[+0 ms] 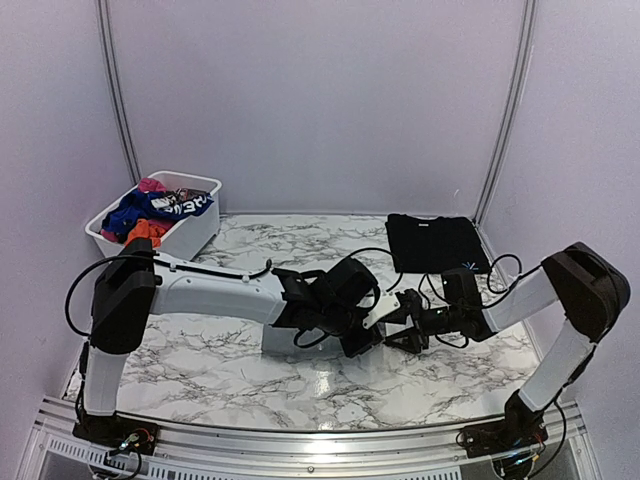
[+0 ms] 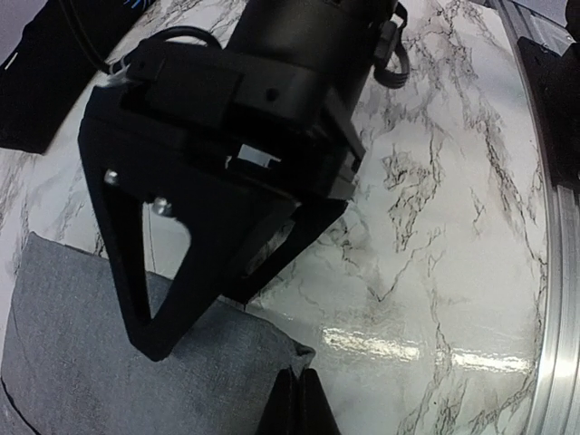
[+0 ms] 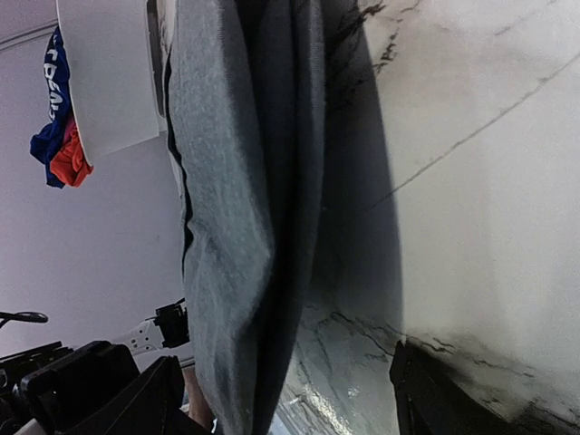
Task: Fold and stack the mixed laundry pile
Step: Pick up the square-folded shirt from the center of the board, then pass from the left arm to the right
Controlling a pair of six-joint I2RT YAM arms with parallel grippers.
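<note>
Mixed laundry pile (image 1: 152,212) is in three spots. Blue, orange-red and pink pieces sit in the white basket (image 1: 195,232), well apart from both sets of fingers, off to their left rear. Black garment (image 1: 435,243) lies folded flat on the marble table (image 1: 250,400), beyond the right gripper (image 3: 285,362) and not touching it. Grey garment (image 2: 82,362) is the one at the fingers. It lies flat on the table mid-scene, mostly hidden under the left arm in the top view.

Left gripper (image 2: 299,403): jaws fully together, tips down at the rounded corner of the grey fold. Looks like they pinch that edge, but the contact sits right at the frame border in the wrist view, so not certain.

Right gripper: jaws spread wide, nothing clamped. The grey fold runs up between its fingers (image 3: 453,403). It is closer to the far one, and the near one is over bare marble. From the left wrist camera, one right finger's tip is on or just above the grey cloth, just beside the left fingertips. The two grippers face each other, tips near, across the grey corner.
</note>
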